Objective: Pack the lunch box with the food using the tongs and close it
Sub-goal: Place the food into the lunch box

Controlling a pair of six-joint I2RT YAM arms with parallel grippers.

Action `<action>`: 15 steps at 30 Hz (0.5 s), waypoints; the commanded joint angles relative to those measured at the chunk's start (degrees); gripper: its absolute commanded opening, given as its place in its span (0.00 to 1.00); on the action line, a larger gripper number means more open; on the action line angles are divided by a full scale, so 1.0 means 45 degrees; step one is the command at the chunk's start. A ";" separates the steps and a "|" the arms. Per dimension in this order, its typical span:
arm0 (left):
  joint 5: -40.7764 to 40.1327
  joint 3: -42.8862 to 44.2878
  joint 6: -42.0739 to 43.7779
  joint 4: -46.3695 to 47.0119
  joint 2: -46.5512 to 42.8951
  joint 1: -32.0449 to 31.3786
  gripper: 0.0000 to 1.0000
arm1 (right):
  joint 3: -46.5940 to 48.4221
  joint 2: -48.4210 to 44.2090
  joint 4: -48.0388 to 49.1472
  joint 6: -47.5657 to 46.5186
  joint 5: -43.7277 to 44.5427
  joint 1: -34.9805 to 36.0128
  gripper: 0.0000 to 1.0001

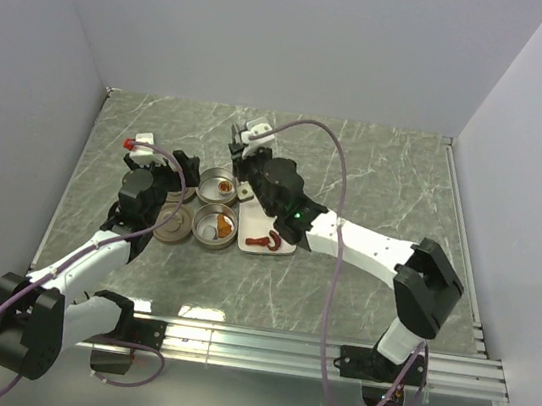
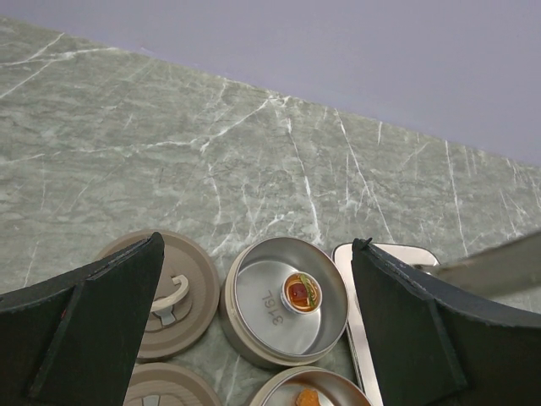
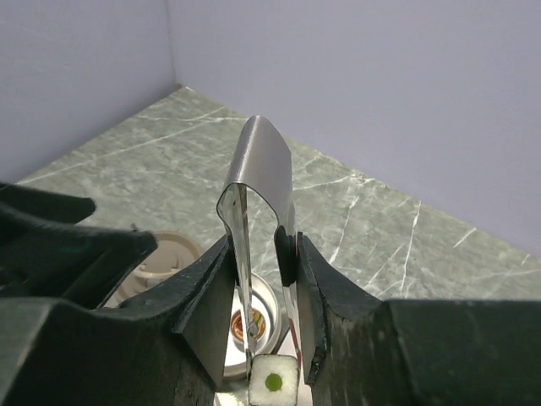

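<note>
Top external: right gripper (image 1: 248, 155) right of far tin (image 1: 218, 186), white tray (image 1: 275, 245) alongside. Left wrist: left gripper (image 2: 254, 330) wide open, holding nothing, tin just below. Right wrist: clamped on tongs (image 3: 254, 245), white slice (image 3: 273, 382) pinched at tips; best moved left over far tin, then lowered, squeeze kept steady.

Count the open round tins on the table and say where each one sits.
2. The far tin sits left of the white tray, beside a lid. The near tin sits just in front of it, next to another lid.
</note>
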 commanded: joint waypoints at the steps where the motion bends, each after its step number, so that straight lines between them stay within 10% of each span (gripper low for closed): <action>1: 0.0126 0.0122 -0.0146 0.0332 -0.0224 0.0068 0.99 | 0.1316 0.0449 0.0444 0.0154 -0.0697 -0.0353 0.25; 15: 0.0184 0.0141 -0.0185 0.0391 -0.0049 0.0205 0.99 | 0.3682 0.2150 -0.0396 0.0330 -0.1673 -0.0432 0.25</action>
